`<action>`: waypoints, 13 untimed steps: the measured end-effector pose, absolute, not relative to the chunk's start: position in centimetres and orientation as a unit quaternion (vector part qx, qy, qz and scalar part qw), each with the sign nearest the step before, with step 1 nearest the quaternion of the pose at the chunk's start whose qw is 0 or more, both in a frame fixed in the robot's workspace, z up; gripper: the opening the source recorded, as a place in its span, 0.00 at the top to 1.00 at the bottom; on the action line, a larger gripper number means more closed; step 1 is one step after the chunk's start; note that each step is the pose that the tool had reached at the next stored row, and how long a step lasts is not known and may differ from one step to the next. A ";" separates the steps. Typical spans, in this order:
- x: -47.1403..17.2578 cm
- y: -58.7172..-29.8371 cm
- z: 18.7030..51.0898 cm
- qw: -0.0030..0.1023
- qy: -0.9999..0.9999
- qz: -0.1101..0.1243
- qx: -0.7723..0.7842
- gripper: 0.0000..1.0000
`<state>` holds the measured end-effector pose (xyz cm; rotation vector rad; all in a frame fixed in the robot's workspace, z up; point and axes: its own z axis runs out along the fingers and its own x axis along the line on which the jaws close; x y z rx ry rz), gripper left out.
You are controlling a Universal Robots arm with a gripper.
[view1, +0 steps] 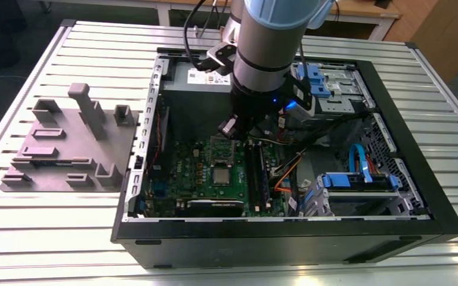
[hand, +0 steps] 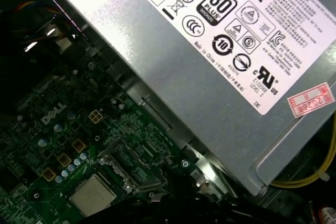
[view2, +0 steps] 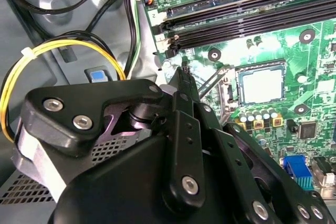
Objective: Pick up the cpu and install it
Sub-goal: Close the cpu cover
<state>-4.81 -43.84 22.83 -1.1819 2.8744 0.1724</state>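
Note:
The cpu (view1: 222, 174) lies flat in the socket on the green motherboard (view1: 183, 173), inside the open computer case. It is a silvery square chip (view2: 261, 85) in the second wrist view, with the socket's metal frame (view2: 227, 98) tilted up beside it. In the first wrist view the cpu (hand: 93, 195) sits next to the open frame (hand: 131, 166). My gripper (view1: 231, 127) hangs over the board, a little away from the socket toward the power supply. Its black linkage (view2: 181, 82) holds nothing that I can see.
The grey power supply (hand: 210, 61) with its white label stands close behind the gripper. Memory slots (view2: 236, 17) run beside the socket. Yellow and black cables (view2: 31, 66) loop near the case wall. Blue-trimmed drive cages (view1: 356, 182) are at the exterior view's right, and a grey stepped block (view1: 70, 143) lies on the slatted table.

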 end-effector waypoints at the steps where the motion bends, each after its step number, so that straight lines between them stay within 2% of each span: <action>1: -4.8 -43.9 22.8 0.014 0.923 0.055 -0.380 0.90; 13: -4.9 -44.0 22.8 0.014 0.923 0.053 -0.380 0.90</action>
